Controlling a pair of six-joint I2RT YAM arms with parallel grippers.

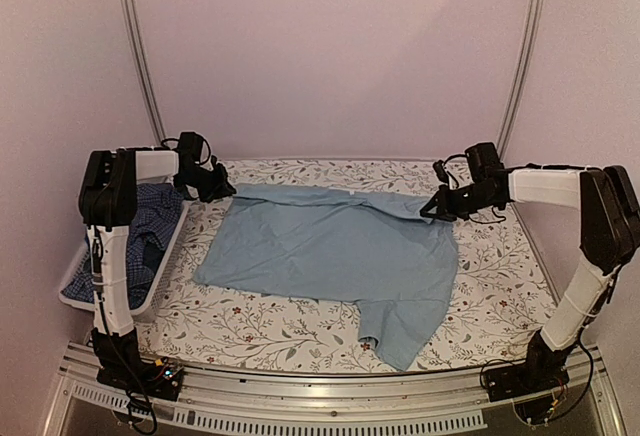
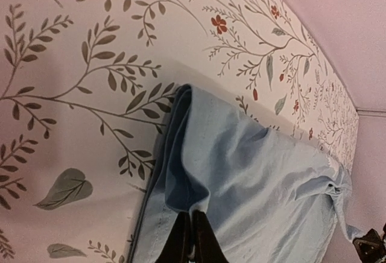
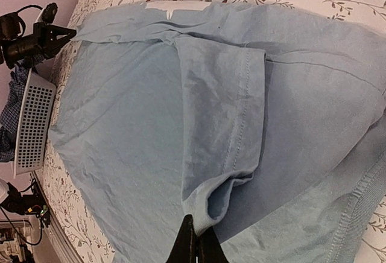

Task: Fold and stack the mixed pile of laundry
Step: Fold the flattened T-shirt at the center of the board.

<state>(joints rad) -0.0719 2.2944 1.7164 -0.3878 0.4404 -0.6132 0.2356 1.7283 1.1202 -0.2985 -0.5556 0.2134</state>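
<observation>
- One light-blue shirt (image 1: 330, 246) is lying spread on the floral table (image 1: 500, 286).
- Two grippers: left gripper (image 1: 222, 190) and right gripper (image 1: 430, 212) are each pinching its far edge.
- One white basket (image 1: 163, 261), at the left, is holding one dark checked shirt (image 1: 148, 221).

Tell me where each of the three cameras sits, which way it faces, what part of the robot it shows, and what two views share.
Top external: high behind the bases, looking down on the floral table; both arms, left pincer and right pincer pinching the far edge of the light-blue shirt.
Left wrist: low by the table, looking along the shirt's edge; own shut fingers at bottom.
Right wrist: over the shirt, facing the white basket; own shut fingers at bottom.
Shared: both wrist views show the shirt and the opposite pincer.
</observation>
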